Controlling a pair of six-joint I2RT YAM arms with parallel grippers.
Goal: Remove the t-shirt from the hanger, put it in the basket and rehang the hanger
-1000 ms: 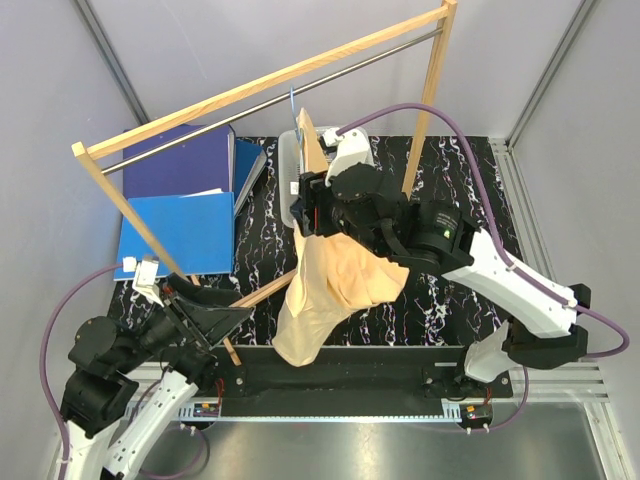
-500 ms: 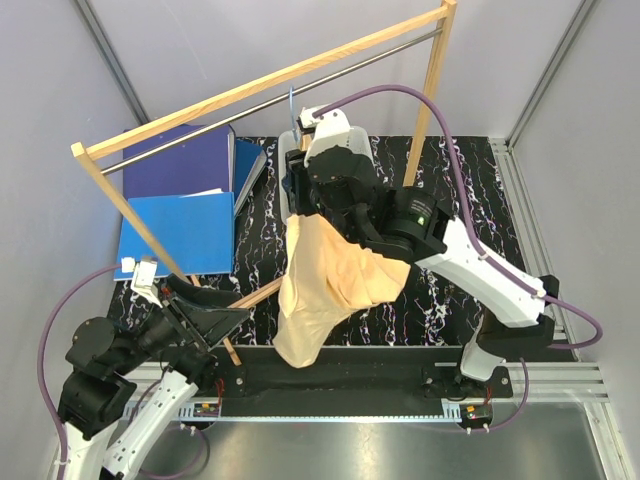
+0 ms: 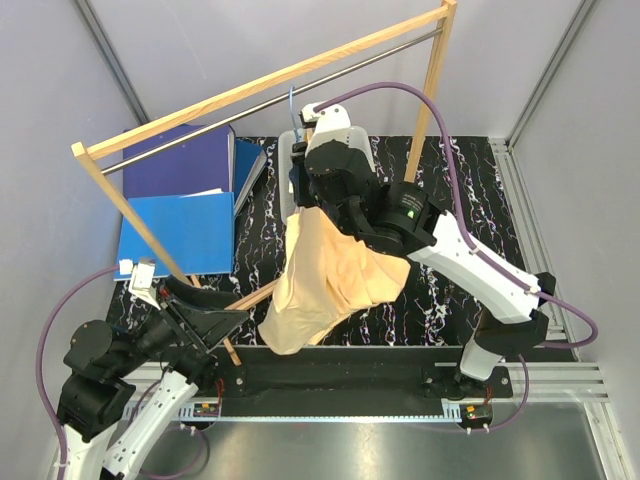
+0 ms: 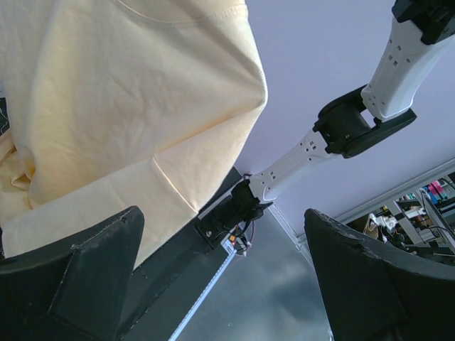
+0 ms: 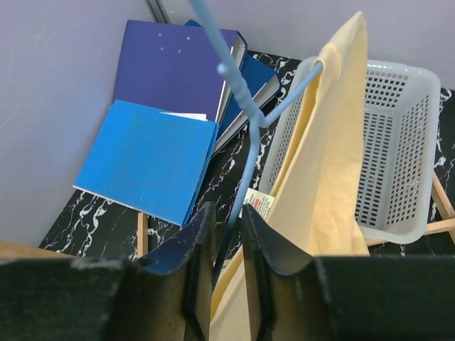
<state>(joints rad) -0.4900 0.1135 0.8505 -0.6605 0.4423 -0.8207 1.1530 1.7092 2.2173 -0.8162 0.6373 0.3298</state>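
The right pincer (image 5: 227, 214), closing on the hanger (image 5: 237, 94) wire, has climbed toward upper centre, swinging the t-shirt (image 3: 330, 275) hem leftward. The shirt still drapes the hanger above the counter (image 3: 450, 295). The left pincer (image 4: 222, 214) gapes empty at lower left, so the pull-off probably remains.

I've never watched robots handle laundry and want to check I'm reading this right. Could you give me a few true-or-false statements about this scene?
1. The t-shirt hangs on the light-blue hanger. True.
2. The left gripper is clamped on the t-shirt. False: its fingers stand wide apart, holding nothing.
3. The right gripper has its fingers either side of the hanger's wire. True.
4. The blue folders lie inside the white basket. False: they lie on the table beside it.
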